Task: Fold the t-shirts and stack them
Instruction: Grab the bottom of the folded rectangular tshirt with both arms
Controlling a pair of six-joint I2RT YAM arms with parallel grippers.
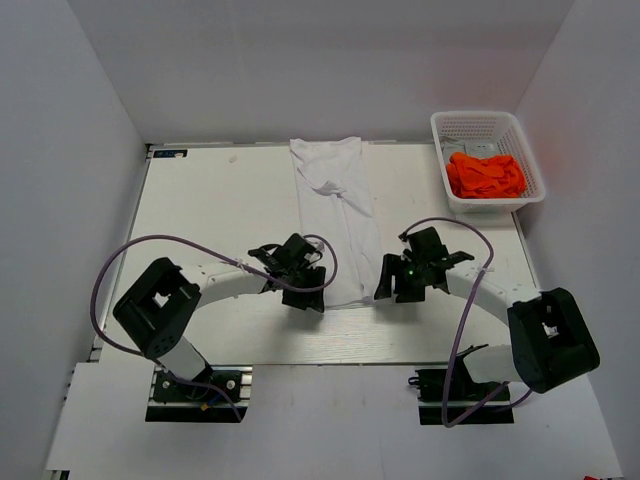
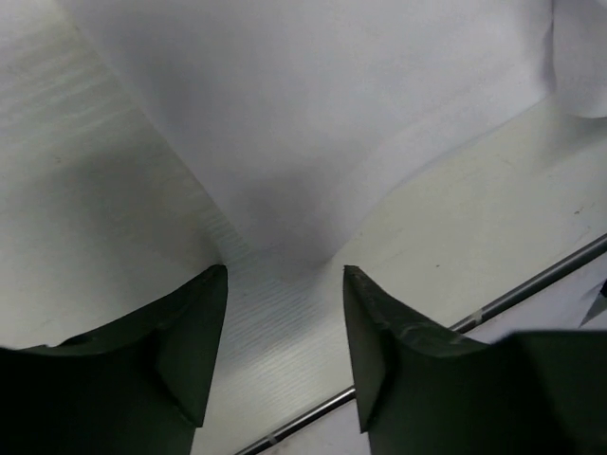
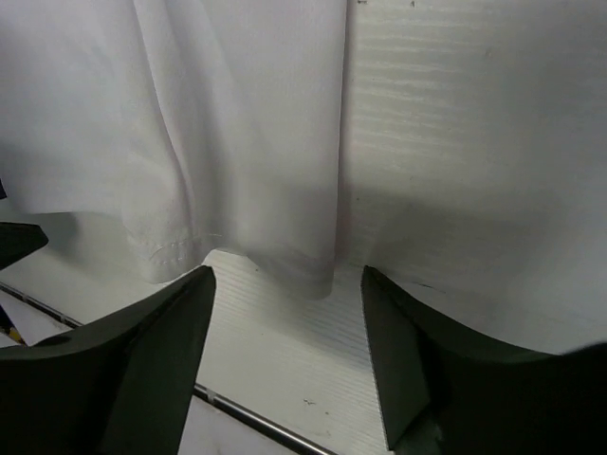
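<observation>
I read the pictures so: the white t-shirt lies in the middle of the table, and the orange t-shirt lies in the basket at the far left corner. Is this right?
Not fully. The basket with the orange t-shirt stands at the far right corner, not the left; the top external view shows it. The white t-shirt does lie in the middle of the table.

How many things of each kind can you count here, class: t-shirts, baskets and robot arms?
T-shirts: 2 (white t-shirt, orange t-shirt)
Baskets: 1 (white lattice basket)
Robot arms: 2 (left arm, right arm)
Total: 5
</observation>
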